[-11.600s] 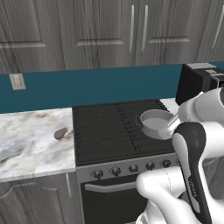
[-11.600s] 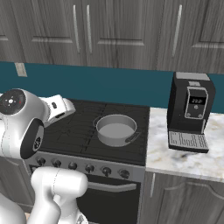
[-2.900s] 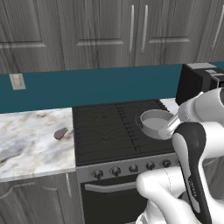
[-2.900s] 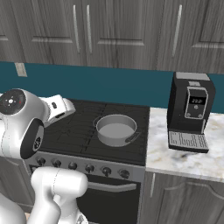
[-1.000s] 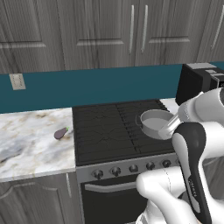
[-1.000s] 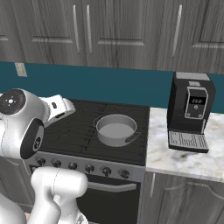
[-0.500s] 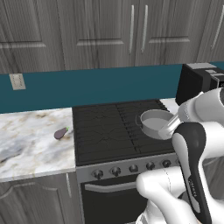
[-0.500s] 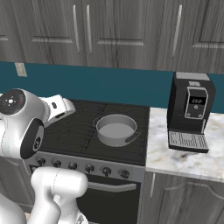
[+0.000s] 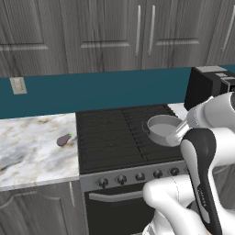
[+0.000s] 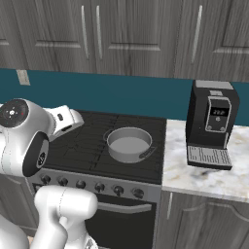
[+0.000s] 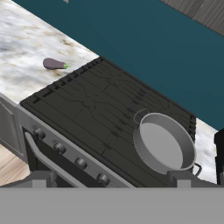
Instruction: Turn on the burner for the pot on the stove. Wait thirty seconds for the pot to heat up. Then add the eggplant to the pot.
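Gleaming round steel pot [image 10: 128, 144], black grates [image 10: 87, 138]

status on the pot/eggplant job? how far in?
Done: nothing visibly; no flame shows under the pot on the stove. In hand: nothing; the gripper is open and empty, looking down over the cooktop. Left: the eggplant lies on the marble counter left of the stove, not in the empty pot.

You have the grey pot [image 10: 129, 144] upright and empty on the stove [image 9: 114, 137], sitting on the right-hand burner [image 11: 144, 131]. Your eggplant [image 9: 64, 139], dark purple with a green stem cap, lies on its side left of the stove, well apart from the pot.
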